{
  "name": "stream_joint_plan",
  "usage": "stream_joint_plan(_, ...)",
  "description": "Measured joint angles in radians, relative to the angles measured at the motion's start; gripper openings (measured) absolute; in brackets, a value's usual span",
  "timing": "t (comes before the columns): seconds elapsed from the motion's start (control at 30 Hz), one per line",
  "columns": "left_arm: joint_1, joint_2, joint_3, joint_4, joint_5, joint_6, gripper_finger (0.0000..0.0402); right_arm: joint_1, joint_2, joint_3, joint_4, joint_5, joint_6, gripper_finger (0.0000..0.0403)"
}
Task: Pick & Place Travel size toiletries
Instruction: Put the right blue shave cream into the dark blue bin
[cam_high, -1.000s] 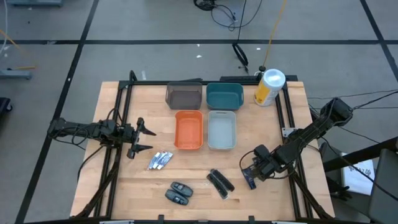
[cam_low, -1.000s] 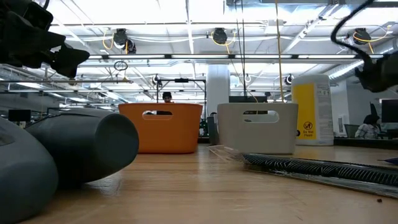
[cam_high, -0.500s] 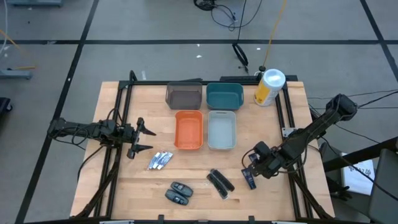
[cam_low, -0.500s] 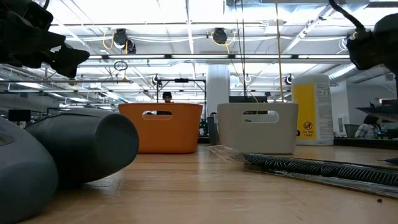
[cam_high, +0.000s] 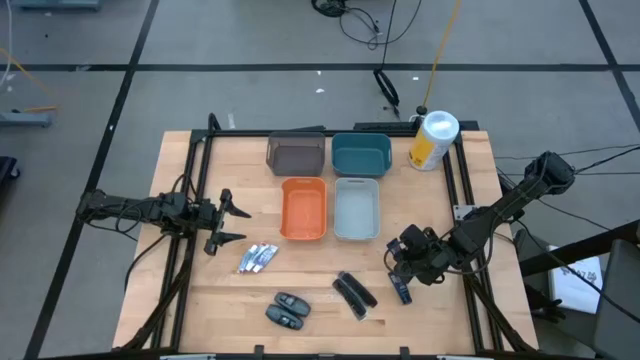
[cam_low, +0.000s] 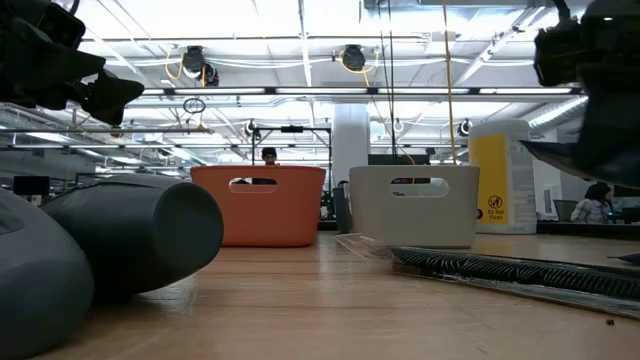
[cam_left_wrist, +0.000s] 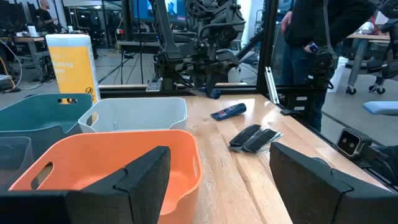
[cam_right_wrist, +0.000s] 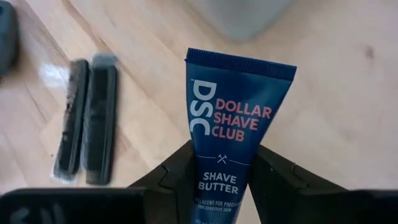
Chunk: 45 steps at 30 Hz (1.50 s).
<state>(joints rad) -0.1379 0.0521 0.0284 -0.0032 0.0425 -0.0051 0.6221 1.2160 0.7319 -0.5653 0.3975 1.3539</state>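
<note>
"DSC DOLLAR SHAVE CLUB SHAVE BUTTER" on dark blue tube (cam_right_wrist: 233, 134)

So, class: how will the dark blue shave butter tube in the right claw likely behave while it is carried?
The dark blue plastic tube is probably soft: the right claw may dent it. Its flat crimped end suggests it won't roll. It looks light for its size.

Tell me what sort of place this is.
Likely a robotics lab or workshop: a wooden table with dark arms on a taped grey floor, ceiling strip lights and pipes in the low view, desks and office chairs beyond.
</note>
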Motion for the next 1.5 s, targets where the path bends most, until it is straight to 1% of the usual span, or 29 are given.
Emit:
stream_joint_plan(0.23,0.000,0.000,0.000,0.000,0.000,0.000,0.0274,-0.066,0.000,0.000,0.092,0.079,-0.232,0.0120)
stream_joint_plan(0.67,0.000,0.000,0.000,0.000,0.000,0.000,0.0274,-0.205,0.000,0.000,0.214,0.080,-0.574,0.0121)
stream_joint_plan(0.87,0.000,0.000,0.000,0.000,0.000,0.000,0.0274,-0.259,0.000,0.000,0.263,0.079,-0.686,0.0121)
stream_joint_plan(1.23,0.000,0.000,0.000,0.000,0.000,0.000,0.0274,-0.359,-0.001,0.000,0.349,0.070,-0.836,0.0121)
stream_joint_plan(1.3,0.000,0.000,0.000,0.000,0.000,0.000,0.0273,-0.376,-0.001,0.000,0.371,0.049,-0.846,0.0121)
stream_joint_plan(1.5,0.000,0.000,0.000,0.000,0.000,0.000,0.0273,-0.426,-0.001,0.001,0.454,-0.080,-0.895,0.0121)
